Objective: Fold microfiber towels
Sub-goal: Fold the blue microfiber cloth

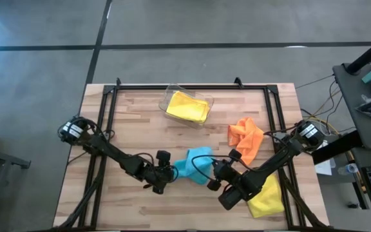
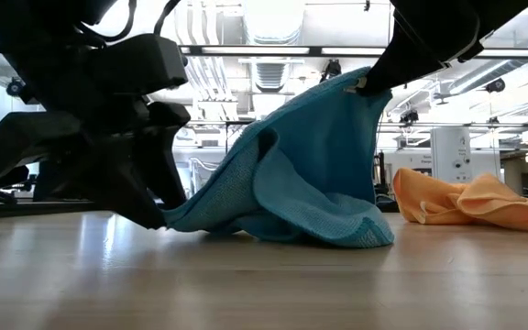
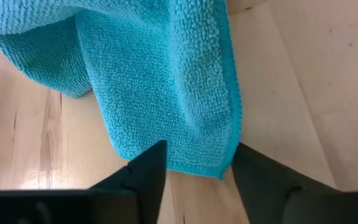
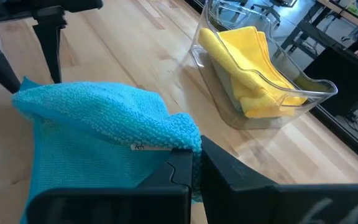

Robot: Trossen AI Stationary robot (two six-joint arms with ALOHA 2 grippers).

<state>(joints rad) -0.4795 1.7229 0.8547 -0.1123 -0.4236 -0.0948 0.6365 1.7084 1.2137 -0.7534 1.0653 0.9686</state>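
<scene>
I have the light blue microfiber towel (image 1: 195, 164) near the middle of the butcher-block table (image 1: 140, 129), toward the 6 o'clock edge in the high view, strung between my two grippers. My right gripper (image 4: 194, 163) sits at the towel's 3 o'clock side with its fingers pinched together on a corner of the cloth; in the low view that corner is lifted off the wood while the rest of the towel (image 2: 301, 183) drapes down and bunches on the tabletop.

My left gripper (image 3: 194, 163) is at the towel's 9 o'clock side, low at the table. Its fingers stand partly apart with the towel's hemmed corner (image 3: 219, 168) lying between the tips on the wood; I cannot tell whether they have hold of it.

The orange towel (image 1: 245, 138) lies crumpled at about 2 o'clock from the blue one, apart from it. A yellow towel (image 1: 266, 200) lies near the table's 4 o'clock corner, partly under my right arm. Another yellow towel (image 4: 247, 68) sits folded inside the clear plastic bin (image 1: 172, 96) toward the 12 o'clock edge.
</scene>
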